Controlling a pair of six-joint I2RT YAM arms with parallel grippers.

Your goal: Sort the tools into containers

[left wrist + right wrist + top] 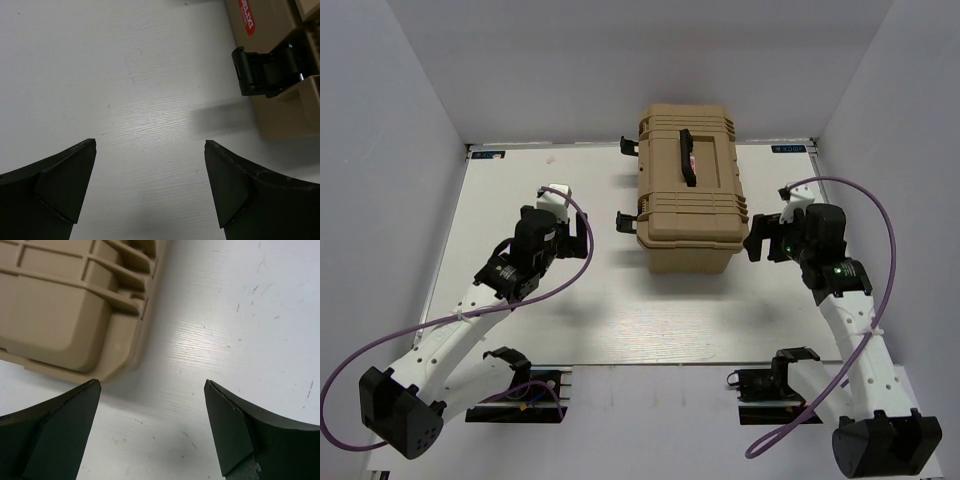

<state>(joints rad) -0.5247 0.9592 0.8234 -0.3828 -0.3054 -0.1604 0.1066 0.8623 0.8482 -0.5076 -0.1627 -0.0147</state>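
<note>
No pliers, hex keys or screwdrivers show in any view. A closed tan toolbox with a black handle stands at the middle back of the white table. My left gripper is open and empty over bare table, left of the box; one of the box's black latches lies ahead to its right. My right gripper is open and empty just right of the box's near right corner.
Two black latches hang open on the box's left side. White walls close in the table on the left, back and right. Purple cables loop off both arms. Black base mounts sit at the near edge.
</note>
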